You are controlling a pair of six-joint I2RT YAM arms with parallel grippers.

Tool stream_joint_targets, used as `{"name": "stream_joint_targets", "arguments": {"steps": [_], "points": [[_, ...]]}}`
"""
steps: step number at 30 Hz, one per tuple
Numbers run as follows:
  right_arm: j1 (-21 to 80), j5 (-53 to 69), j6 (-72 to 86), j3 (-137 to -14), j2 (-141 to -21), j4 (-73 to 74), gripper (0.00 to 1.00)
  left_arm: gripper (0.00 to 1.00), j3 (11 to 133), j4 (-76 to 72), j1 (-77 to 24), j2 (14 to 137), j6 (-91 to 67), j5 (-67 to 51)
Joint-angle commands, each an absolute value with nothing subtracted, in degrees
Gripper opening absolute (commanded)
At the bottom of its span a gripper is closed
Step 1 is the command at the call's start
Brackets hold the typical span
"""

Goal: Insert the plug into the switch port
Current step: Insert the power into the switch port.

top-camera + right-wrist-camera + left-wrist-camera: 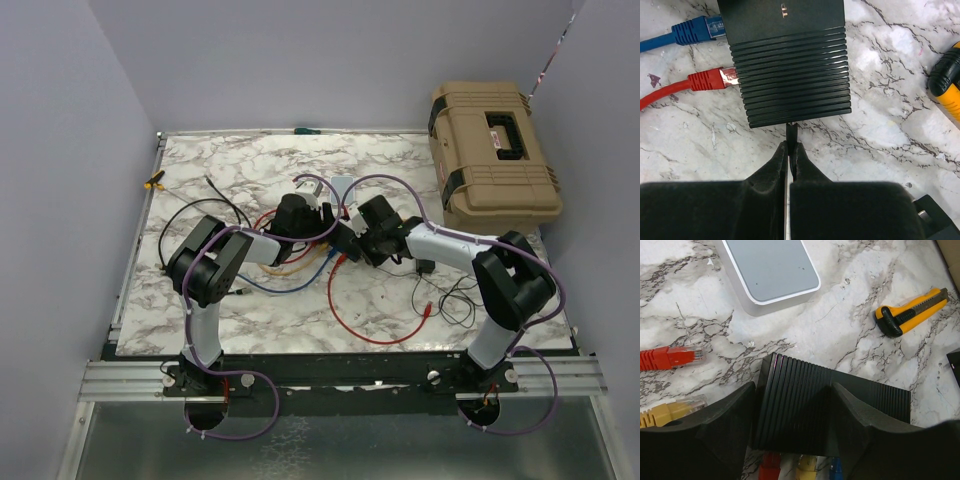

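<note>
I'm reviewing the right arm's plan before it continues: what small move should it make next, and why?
Probably ease the right pincer forward to push the black plug into the switch. The pincer is shut on a thin black plug, its tips at the switch's ribbed end, while the plug's tip sits at the switch's edge, seemingly not pushed home.

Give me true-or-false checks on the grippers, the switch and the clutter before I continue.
1. The right gripper is shut, its tips at the ribbed end of the switch. True.
2. The right gripper holds a plug. True: a thin black plug shows between its fingers; the red plug and blue plug lie beside the switch.
3. The left gripper is shut. False: its fingers stand apart, the switch's ribbed end showing between them.
4. A yellow utility knife lies on the table. True.
5. The grey-white box rests on the switch. False: it lies on the table, apart from it.
</note>
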State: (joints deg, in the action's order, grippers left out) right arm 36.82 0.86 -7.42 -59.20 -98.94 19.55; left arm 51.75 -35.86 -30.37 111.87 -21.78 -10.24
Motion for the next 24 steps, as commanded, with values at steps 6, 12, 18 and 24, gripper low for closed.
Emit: {"name": "stream_joint_targets", "arguments": {"steps": [6, 12, 18, 24], "points": [[38.18, 2.90, -8.78, -59.59, -98.50, 18.46, 0.01, 0.61, 51.94, -31.07, -30.50, 114.25, -19.72, -13.42], [38.20, 0.54, -8.78, -59.83, -98.01, 18.15, 0.01, 0.58, 52.42, -31.03, -30.50, 114.90, -18.90, -15.99], [38.18, 0.27, -9.22, -60.61, -97.10, 17.50, 0.01, 0.53, 53.00, -31.03, -30.51, 115.57, -18.91, -19.14], [38.18, 0.32, -9.86, -60.91, -96.02, 16.43, 0.01, 0.52, 52.60, -31.03, -30.50, 115.38, -18.90, -19.68]]}}
